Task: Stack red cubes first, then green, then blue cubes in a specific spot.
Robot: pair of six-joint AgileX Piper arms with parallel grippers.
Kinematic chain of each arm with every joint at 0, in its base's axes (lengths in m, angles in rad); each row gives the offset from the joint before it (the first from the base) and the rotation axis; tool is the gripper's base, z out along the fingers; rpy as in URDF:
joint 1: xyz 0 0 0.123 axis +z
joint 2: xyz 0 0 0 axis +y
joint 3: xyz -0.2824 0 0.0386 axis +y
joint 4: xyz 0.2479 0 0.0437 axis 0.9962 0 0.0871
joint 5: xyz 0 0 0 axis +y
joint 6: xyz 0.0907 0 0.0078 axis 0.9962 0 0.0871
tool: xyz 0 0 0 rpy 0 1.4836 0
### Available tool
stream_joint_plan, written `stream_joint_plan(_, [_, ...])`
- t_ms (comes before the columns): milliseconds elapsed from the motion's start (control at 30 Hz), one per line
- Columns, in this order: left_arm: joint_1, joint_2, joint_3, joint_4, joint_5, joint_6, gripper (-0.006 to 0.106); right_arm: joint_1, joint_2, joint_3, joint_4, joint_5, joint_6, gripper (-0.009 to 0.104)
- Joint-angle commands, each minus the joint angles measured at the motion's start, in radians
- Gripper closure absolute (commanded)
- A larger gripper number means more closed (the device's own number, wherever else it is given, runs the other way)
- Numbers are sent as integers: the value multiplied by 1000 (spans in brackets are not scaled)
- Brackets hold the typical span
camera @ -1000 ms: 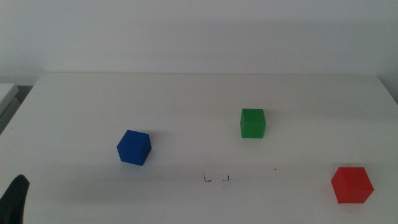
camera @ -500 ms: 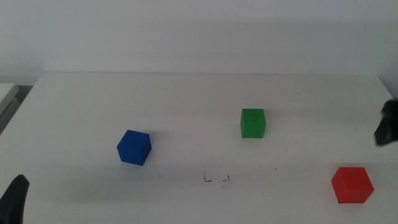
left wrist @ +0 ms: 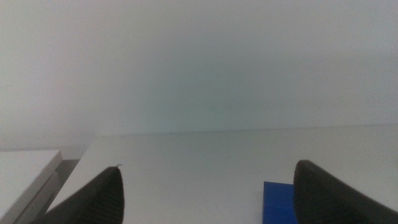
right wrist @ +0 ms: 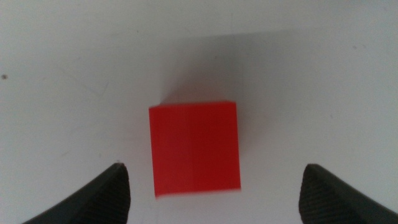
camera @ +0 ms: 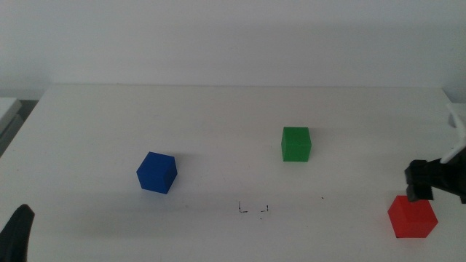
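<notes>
Where the right arm enters at the right edge of the middle view, we find the right gripper [camera: 429, 182] poised just above the red cube [camera: 413, 216], which sits on the white table [camera: 218, 124] in the lower right of the frame. From the right wrist camera we observe both dark jaws spread wide, released and holding nothing, with the red cube [right wrist: 194, 149] lying on the table between them and clear of both. We record no contact between the jaws and the cube. We place the green cube [camera: 295, 143] right of centre in the middle view, resting flat on the table and well apart from the red one. We place the blue cube [camera: 156, 172] left of centre, turned slightly so that one corner faces the camera, well apart from the green cube. Between them, near the lower centre of the frame, we note small dark corner marks [camera: 253, 209] on the table surface. We find the left gripper [camera: 16, 233] waiting at the lower left corner of the middle view; its wrist camera shows its jaws parted and empty, with an edge of the blue cube [left wrist: 278, 201] visible low in that picture.
</notes>
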Motion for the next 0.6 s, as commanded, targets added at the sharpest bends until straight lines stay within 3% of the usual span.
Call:
stream_joint_plan(0, [1, -4, 1, -4, -14, -2, 9, 8, 32, 5, -33, -47, 8, 3])
stream_joint_plan(567, [1, -4, 1, -4, -14, -2, 9, 37, 180, 5, -78, -112, 68, 4])
